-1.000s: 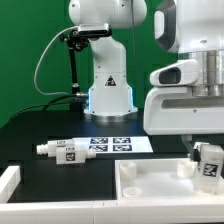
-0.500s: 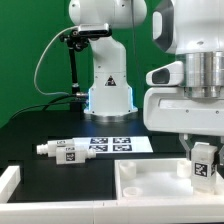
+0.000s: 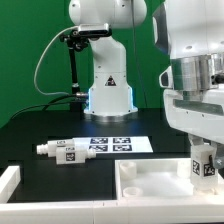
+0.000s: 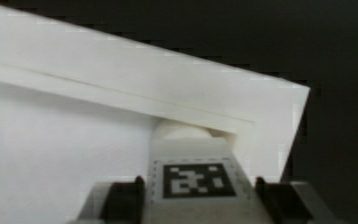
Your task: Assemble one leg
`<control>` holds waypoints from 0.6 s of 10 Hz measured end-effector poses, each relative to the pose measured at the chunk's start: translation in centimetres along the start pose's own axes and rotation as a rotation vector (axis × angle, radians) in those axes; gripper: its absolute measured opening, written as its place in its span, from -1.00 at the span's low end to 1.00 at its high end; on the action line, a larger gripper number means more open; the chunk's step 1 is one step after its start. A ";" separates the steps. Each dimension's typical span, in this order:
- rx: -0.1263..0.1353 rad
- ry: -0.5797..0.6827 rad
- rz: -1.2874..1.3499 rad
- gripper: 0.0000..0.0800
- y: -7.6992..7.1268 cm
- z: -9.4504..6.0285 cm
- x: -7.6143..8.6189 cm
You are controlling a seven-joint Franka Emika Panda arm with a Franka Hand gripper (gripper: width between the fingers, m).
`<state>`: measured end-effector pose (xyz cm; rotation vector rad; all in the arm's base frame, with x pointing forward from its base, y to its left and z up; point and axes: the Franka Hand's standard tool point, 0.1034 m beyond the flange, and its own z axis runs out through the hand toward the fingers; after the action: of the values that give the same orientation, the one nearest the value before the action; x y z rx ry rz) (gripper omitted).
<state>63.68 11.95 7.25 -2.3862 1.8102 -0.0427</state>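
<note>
My gripper (image 3: pixel 203 163) is shut on a small white leg (image 3: pixel 204 162) with a black-and-white tag, held upright at the exterior view's right. The leg is at the near right corner of the large white tray-shaped part (image 3: pixel 150 185). In the wrist view the leg (image 4: pixel 195 172) sits between my two dark fingers (image 4: pixel 130 196), its tip close to the tray's raised rim corner (image 4: pixel 247 110). Whether it touches the tray I cannot tell. Another leg (image 3: pixel 63 151) lies on its side on the black table at the left.
The marker board (image 3: pixel 118 144) lies flat in front of the robot base (image 3: pixel 108 85). A white part edge (image 3: pixel 8 182) shows at the lower left corner. A green backdrop stands behind.
My gripper with the leg has turned in place at the tray's right corner. The lying leg has not moved.
</note>
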 end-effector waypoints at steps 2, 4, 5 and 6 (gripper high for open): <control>0.009 0.011 -0.248 0.38 0.1 0.2 0.0; 0.013 0.017 -0.597 0.57 -0.1 -0.1 0.0; 0.016 0.018 -0.690 0.61 -0.1 -0.3 0.0; 0.013 0.019 -0.729 0.61 -0.1 -0.2 0.1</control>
<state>63.75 11.90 7.41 -2.8908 0.8471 -0.1520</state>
